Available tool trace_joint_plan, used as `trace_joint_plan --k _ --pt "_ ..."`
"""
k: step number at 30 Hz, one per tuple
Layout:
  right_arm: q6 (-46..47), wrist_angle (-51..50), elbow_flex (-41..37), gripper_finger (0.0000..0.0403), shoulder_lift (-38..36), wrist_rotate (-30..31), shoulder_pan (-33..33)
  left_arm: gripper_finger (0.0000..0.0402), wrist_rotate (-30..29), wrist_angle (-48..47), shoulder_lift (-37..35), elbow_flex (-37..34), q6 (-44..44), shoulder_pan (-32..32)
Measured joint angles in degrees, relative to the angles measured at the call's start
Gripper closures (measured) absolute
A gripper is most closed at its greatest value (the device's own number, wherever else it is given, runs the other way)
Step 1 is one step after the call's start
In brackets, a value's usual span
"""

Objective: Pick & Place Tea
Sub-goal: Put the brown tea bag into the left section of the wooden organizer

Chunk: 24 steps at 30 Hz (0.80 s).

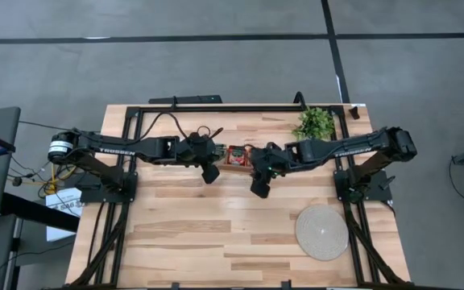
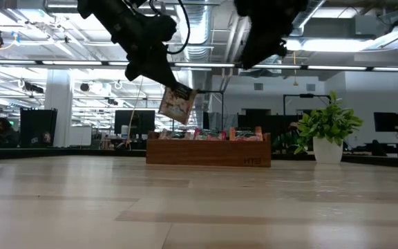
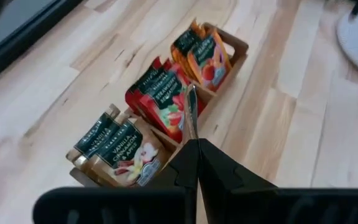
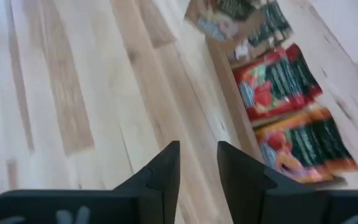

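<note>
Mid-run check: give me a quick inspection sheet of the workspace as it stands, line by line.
Surface: wooden table, bare planks in front.
Job's things: tea sachets sorted in a wooden box; beige, red and orange packs upright in three compartments; one sachet lifted clear above the table.
Clutter: potted plant, round woven mat.
Grippers: left gripper pinching that sachet in the air beside the box; right gripper open, empty, near the box's other end.
Cables: black leads along the left arm and off the table's left edge.
Surroundings: office with monitors behind; a person seated far off.
</note>
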Motion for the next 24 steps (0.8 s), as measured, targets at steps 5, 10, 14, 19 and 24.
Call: trace_joint_plan --k 5,10,14,19,24 --pt "-3.6 -4.9 0.0 0.0306 -3.6 2.6 2.8 0.0401 2.3 0.0 0.0 0.0 4.0 2.2" --pt "-3.2 -8.5 -1.4 0.031 -8.9 4.7 4.2 0.0401 7.2 0.2 0.0 0.0 8.1 5.5" --pt "0.1 -9.4 -4.6 0.031 -14.2 5.3 4.5 0.0402 10.7 1.1 0.0 -0.9 11.2 8.2" --pt "5.1 -8.4 -9.1 0.031 -20.8 6.6 5.9 0.0401 16.4 9.5 -0.4 -6.4 11.2 11.5" --pt "8.9 -7.2 -12.4 0.031 -25.3 6.7 7.7 0.0401 20.2 15.5 -0.4 -10.3 11.3 13.5"
